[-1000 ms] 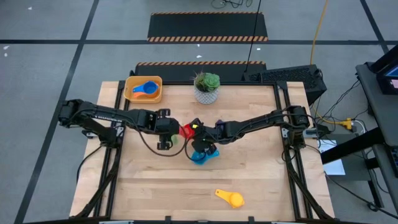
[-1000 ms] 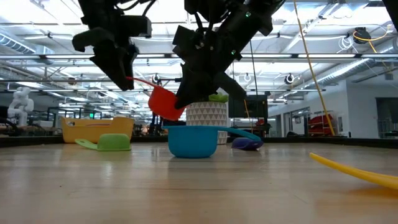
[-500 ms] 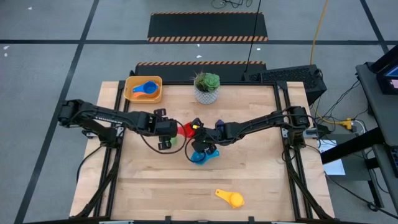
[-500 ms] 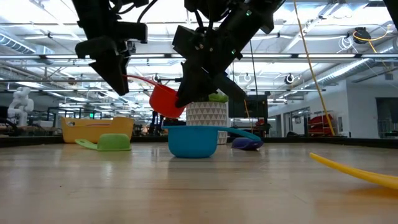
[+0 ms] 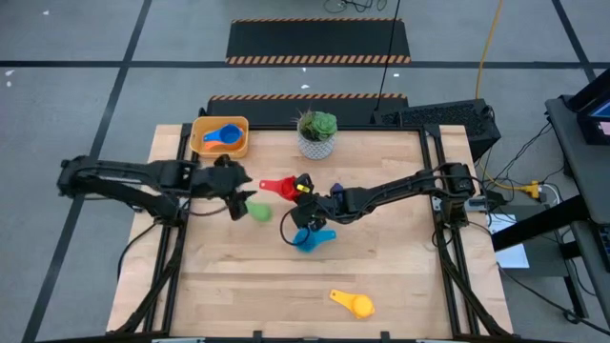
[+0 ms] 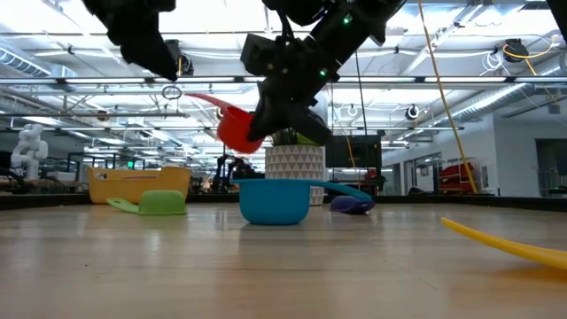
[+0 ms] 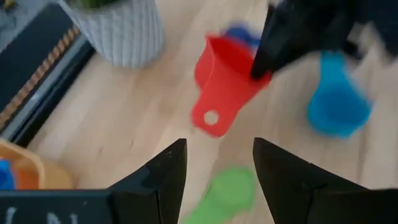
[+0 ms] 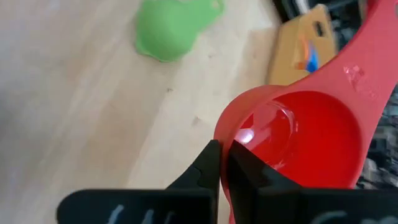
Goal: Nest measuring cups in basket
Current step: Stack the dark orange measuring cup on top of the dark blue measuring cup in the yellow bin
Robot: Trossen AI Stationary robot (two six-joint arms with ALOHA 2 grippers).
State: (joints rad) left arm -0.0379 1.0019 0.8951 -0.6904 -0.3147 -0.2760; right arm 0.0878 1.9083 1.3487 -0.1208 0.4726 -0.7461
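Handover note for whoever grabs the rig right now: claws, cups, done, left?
Right claw: shut on the red cup's rim, holding it in the air mid-table.
Left claw: open, empty, above the green cup.
Basket at the far left corner holds a blue cup on an orange one.
On the table: green cup, light blue cup below the right claw, dark blue cup beside it, yellow cup near the front edge.
Done: two cups in the basket.
Left: red, green, light blue, dark blue, yellow.
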